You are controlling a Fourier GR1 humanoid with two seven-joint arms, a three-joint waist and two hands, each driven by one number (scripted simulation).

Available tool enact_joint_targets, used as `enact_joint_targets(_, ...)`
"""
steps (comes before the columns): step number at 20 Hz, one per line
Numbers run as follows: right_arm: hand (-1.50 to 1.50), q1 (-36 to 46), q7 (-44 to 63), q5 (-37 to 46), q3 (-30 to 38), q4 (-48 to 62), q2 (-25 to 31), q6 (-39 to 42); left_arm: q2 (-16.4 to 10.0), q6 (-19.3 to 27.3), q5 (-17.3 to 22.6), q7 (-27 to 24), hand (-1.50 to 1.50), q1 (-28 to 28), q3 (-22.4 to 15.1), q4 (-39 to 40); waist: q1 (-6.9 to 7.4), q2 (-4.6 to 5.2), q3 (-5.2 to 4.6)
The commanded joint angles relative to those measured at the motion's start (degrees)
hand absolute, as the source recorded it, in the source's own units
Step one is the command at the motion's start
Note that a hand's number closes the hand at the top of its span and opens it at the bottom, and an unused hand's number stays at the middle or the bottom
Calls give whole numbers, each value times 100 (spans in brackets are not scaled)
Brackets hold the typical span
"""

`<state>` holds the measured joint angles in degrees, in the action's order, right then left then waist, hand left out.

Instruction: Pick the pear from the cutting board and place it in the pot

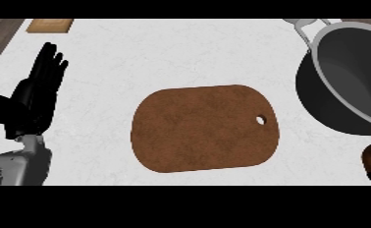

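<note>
**Brown board lies bare; the pear is out of sight**

Brown, rounded wooden cutting board (203, 128) lies flat in the middle of the white marbled counter (181, 50), with its small hanging hole toward the right. Nothing rests on it. The pear shows nowhere in the head view, so I cannot say where it lies or how its long axis runs.

The dark grey pot with a bright metal rim (346, 74) stands at the right edge, up and to the right of the board and just apart from it. Its mouth is open and nothing shows in the visible part of its inside.

The black left hand (36, 94) rests at the far left edge, fingers straight and pointing up, holding nothing. It is well apart from the board and farther still from the pot.

The right hand is not in view. A dark rounded shape (366, 160), cut off by the right edge just below the pot, is too small to identify.

Since the board is empty, I judge the pick is likely done. The pot sits on the robot's right, so the placing move would suit the right arm.
</note>
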<state>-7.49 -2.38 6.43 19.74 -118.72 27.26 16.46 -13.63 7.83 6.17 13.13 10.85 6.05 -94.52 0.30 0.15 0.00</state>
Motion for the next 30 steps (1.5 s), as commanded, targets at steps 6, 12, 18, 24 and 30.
enact_joint_targets(6,150,1202,-816,2135,100,1751,675,-1166,136,37,-61,217,0,33,-199,-243,200,28,10)
enact_joint_targets(12,150,2453,-1817,2859,-497,4290,515,-1920,230,132,-236,-13,0,242,-178,180,127,30,7)
enact_joint_targets(18,150,3283,-1643,2774,-558,5829,405,-1540,310,97,-248,89,0,145,-286,-13,172,35,7)
enact_joint_targets(24,-150,3271,-2310,2250,-479,6567,451,-582,170,-110,-103,3,0,-228,-164,-298,196,18,9)
enact_joint_targets(30,-150,3561,-2682,1193,130,6949,-103,-74,17,-65,-41,151,0,184,67,-117,165,21,20)
